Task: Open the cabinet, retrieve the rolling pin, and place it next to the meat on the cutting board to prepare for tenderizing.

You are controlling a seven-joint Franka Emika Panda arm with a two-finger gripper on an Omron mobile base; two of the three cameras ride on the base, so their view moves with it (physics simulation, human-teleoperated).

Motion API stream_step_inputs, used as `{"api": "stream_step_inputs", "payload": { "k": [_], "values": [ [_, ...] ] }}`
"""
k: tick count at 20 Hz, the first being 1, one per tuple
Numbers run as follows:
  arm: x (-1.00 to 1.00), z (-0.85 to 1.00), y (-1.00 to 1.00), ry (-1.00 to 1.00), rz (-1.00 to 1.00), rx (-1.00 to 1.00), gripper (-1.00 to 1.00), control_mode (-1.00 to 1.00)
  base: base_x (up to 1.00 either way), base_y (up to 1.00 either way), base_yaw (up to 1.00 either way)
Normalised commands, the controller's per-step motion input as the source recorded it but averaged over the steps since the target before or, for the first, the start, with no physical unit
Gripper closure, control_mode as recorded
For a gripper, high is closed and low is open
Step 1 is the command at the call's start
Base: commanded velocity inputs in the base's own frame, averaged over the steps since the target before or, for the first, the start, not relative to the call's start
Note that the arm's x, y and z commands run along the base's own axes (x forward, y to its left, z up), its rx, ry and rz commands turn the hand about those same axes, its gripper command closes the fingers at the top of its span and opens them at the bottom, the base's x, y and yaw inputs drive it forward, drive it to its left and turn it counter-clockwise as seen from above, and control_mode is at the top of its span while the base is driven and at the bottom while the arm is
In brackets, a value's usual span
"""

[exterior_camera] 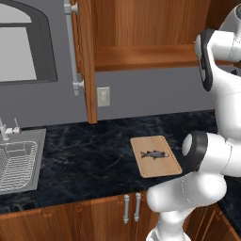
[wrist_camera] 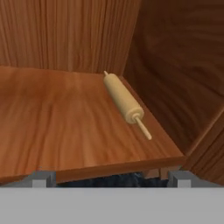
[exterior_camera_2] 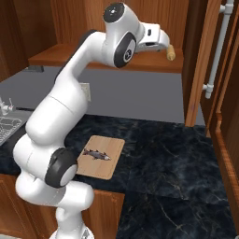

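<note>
Cabinet (exterior_camera: 87, 61) open; hand (wrist_camera: 109, 179), fingers apart, faces rolling pin (wrist_camera: 124, 100) on shelf; retrieval and placement beside meat (exterior_camera: 154, 154) remain.

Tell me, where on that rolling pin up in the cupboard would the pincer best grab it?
Probably around the thick barrel of the rolling pin, coming from the open front of the cabinet and above, fingers straddling its width. It lies flat close to the right wall, and its handles look thin.
</note>
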Motion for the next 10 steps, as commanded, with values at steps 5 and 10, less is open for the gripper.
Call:
{"api": "stream_step_inputs", "payload": {
  "k": [5,10],
  "values": [
    [0.28,-0.02,-0.23,0.0,0.0,0.0,-1.0,-1.0,0.0,0.0,0.0],
    [0.38,0.0,-0.22,0.02,0.0,0.0,-1.0,-1.0,0.0,0.0,0.0]
  ]
}}
